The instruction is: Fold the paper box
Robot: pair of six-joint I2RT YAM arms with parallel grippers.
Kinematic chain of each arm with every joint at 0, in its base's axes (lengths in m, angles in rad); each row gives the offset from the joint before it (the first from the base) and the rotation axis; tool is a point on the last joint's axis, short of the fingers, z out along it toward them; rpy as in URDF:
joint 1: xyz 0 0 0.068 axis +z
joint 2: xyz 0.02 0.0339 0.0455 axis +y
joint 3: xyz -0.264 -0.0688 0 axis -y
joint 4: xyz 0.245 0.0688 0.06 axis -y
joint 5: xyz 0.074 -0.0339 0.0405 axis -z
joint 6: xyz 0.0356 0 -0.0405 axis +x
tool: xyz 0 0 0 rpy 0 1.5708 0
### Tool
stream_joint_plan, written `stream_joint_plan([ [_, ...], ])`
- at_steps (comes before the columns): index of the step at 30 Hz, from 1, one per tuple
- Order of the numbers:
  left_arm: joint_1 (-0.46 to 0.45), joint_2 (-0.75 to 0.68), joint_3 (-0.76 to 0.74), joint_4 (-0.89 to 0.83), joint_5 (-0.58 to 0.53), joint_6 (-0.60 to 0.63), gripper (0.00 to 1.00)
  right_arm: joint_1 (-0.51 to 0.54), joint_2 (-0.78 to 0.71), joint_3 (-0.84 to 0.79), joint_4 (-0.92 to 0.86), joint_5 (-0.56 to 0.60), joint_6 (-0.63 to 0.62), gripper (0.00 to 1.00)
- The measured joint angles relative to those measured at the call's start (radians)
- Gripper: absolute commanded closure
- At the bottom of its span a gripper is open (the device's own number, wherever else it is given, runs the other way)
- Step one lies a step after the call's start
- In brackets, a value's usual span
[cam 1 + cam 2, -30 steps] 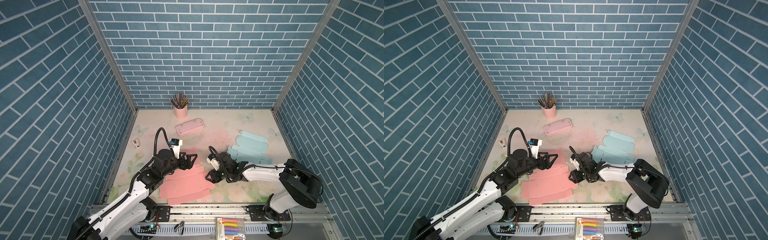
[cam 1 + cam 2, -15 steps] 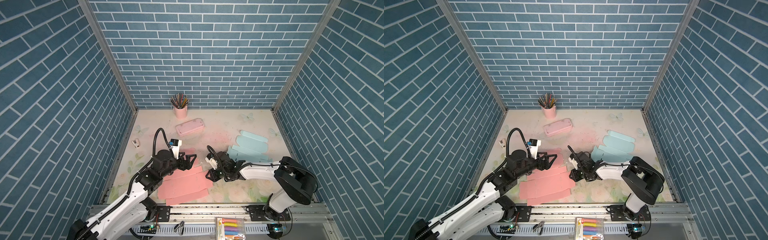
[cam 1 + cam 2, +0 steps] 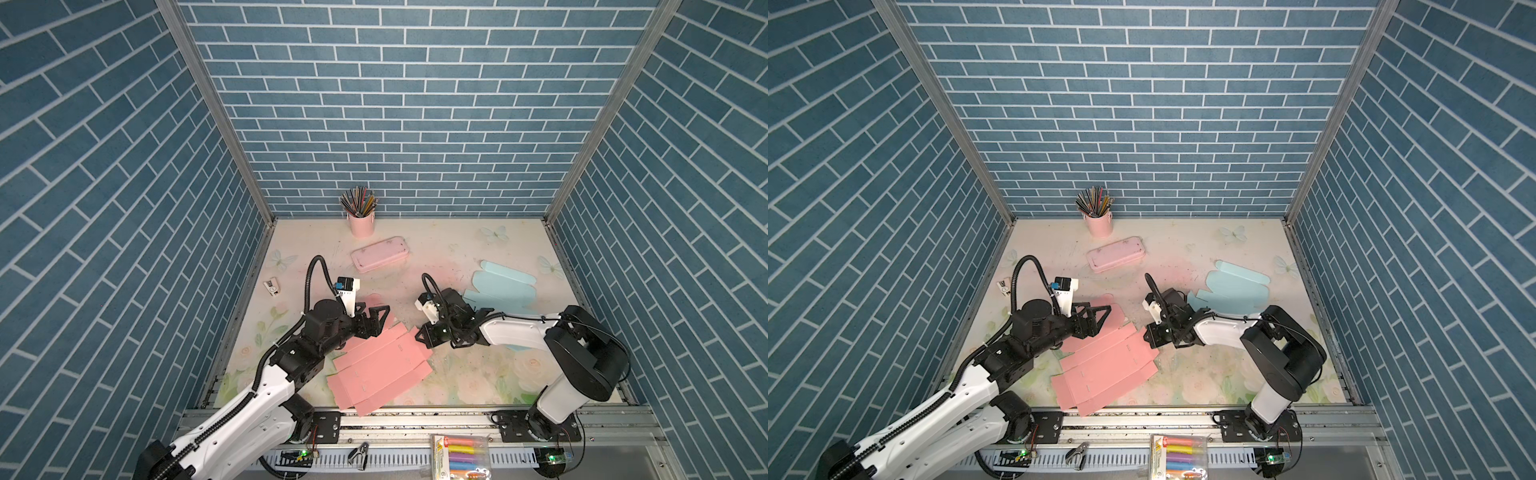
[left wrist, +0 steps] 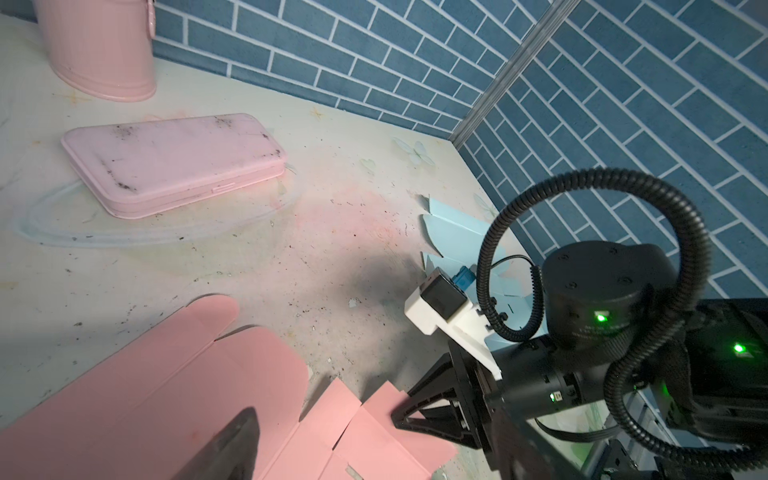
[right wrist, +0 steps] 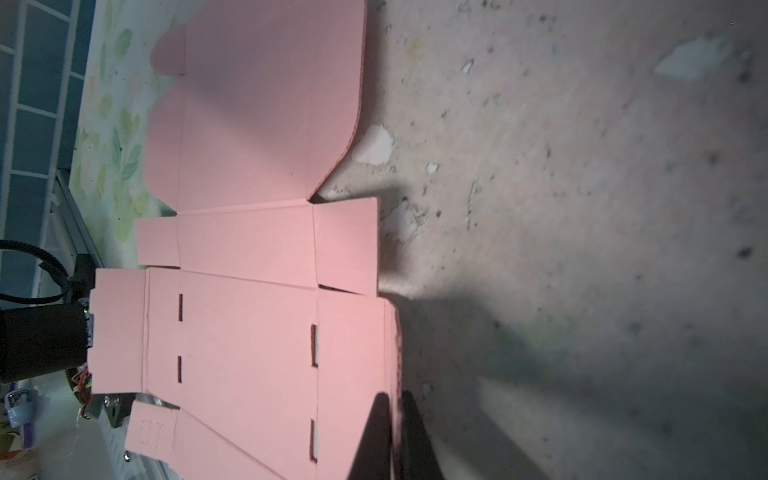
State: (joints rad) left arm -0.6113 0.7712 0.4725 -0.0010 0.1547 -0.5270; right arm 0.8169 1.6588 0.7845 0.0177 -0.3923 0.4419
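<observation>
The right pincer (image 3: 420, 335) has slid in and clamped an edge of the box (image 3: 378, 368); the left pincer (image 3: 376, 313) stays wide over it. The box lies flat, unfolded, pink, slotted.

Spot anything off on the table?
Yes: the pink box blank lies askew, its near corner overhanging the front edge of the table onto the rail. The pink pencil case is smudged dark, and pale scraps litter the table.

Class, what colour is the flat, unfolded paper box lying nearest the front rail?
Pink. The paper box shows best in the right wrist view.
</observation>
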Motion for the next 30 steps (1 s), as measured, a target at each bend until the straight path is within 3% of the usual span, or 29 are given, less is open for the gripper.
stream_joint_plan([
  [18, 0.002, -0.072, -0.027, -0.070, -0.057, 0.012, 0.12, -0.186, 0.320, 0.501, -0.305, -0.032, -0.339, 0.89],
  [23, 0.002, -0.065, -0.032, -0.079, -0.059, 0.012, 0.12, -0.190, 0.329, 0.520, -0.341, -0.043, -0.373, 0.78],
  [30, 0.002, -0.036, -0.032, -0.081, -0.063, 0.012, 0.12, -0.190, 0.283, 0.475, -0.332, -0.018, -0.361, 0.50],
])
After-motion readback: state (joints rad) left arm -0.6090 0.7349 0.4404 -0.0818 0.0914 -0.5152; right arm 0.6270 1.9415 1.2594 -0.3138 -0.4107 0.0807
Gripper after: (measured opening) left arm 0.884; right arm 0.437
